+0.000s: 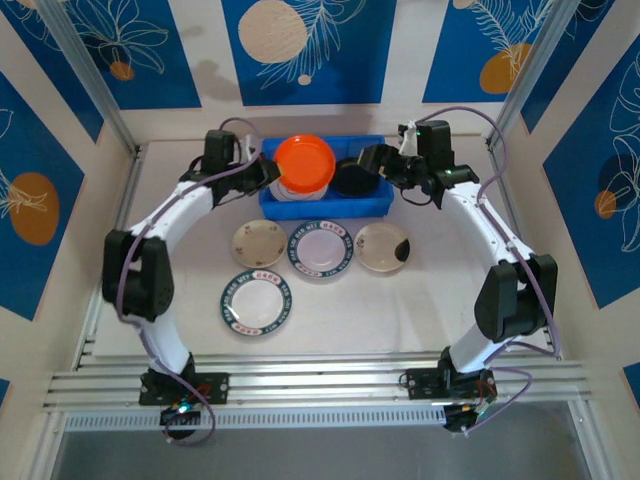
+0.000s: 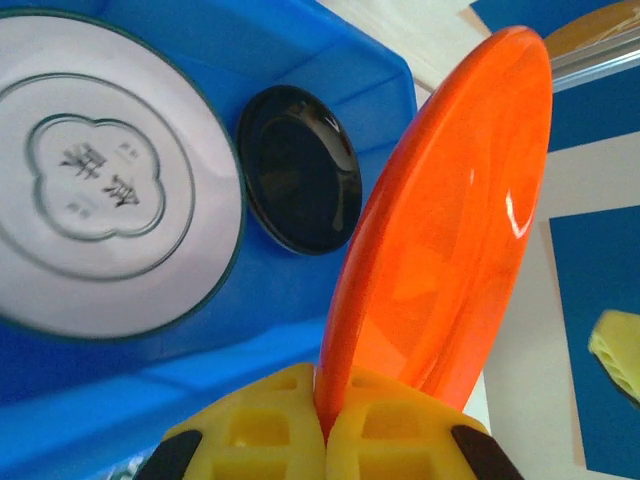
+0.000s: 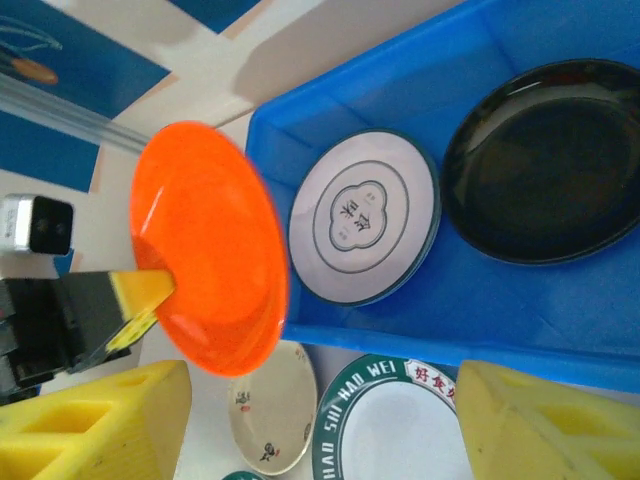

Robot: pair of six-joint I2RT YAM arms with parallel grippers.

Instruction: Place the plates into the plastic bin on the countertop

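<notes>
Closest to the arms' bases, a lone green-rimmed plate [image 1: 257, 301] lies flat on the countertop [image 1: 400, 310]. Just beyond it is a row of three: a left cream plate [image 1: 259, 243], a middle green-rimmed plate [image 1: 320, 249] and a right cream plate [image 1: 382, 247] with a dark patch. Behind them sits the blue plastic bin [image 1: 325, 207], with a white plate [image 2: 100, 175] and a black plate [image 1: 355, 178] lying side by side inside it. The left gripper [image 2: 325, 415] pinches the rim of the orange plate [image 1: 304, 162], holding it tilted over the bin's left part. The right gripper [image 1: 385, 165] hangs by the black plate, jaws apart and holding nothing.
</notes>
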